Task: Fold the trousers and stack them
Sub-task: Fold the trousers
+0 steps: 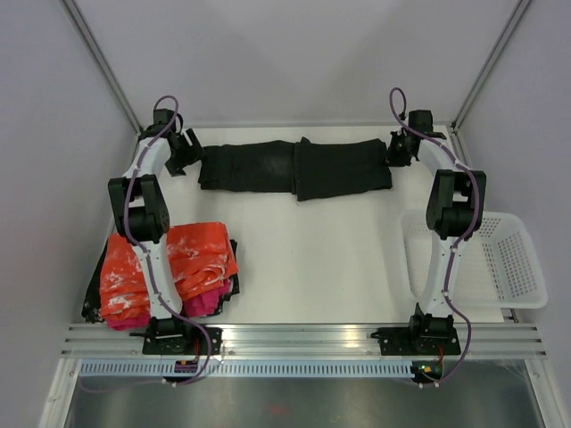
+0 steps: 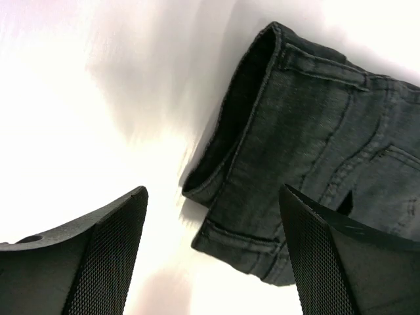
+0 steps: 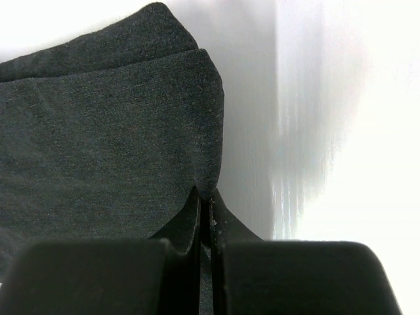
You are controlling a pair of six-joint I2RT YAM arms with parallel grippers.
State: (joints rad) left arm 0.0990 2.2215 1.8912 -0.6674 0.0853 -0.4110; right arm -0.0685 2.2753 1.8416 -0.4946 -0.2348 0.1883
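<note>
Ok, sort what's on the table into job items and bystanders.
For the job:
black trousers
left gripper, open at their waistband end
right gripper, shut on the edge at their other end

Just lying about:
orange-and-white garment
magenta-pink garment, peeking out beneath it
white plastic basket

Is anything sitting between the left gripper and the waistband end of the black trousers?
Nothing visible. The left gripper is open, and the waistband corner of the black soft-fabric trousers shows between its jaws in the wrist view, lying on the white table.
</note>
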